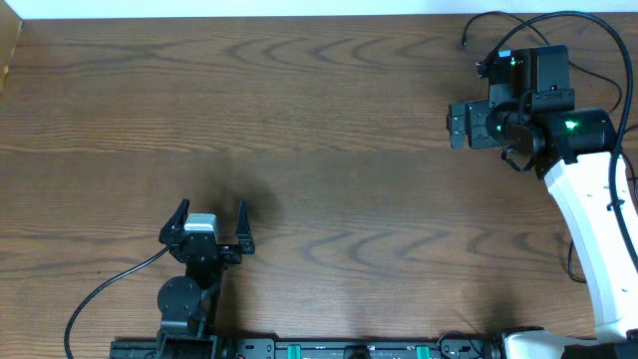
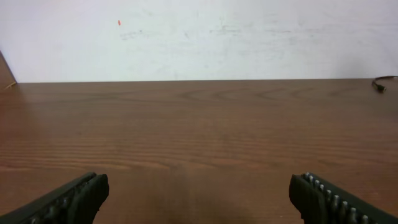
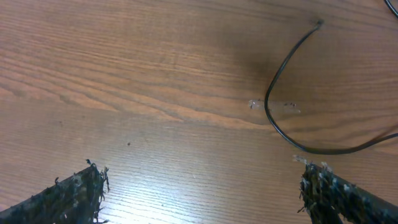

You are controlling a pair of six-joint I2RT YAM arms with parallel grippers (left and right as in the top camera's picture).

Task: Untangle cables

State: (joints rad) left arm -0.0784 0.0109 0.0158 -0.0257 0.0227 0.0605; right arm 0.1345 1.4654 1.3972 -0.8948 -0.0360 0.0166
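Observation:
A thin black cable with a small plug tip lies at the table's far right corner, running back behind the right arm. In the right wrist view this cable curves over the wood ahead of the fingers, with short whitish strands beside it. The plug tip also shows at the far right edge of the left wrist view. My right gripper hangs open just left of the cable, holding nothing. My left gripper is open and empty near the front left, far from the cable.
The wooden table ends at a white wall along its far edge. A thicker black wire trails from the left arm's wrist. The white right arm stands along the right side.

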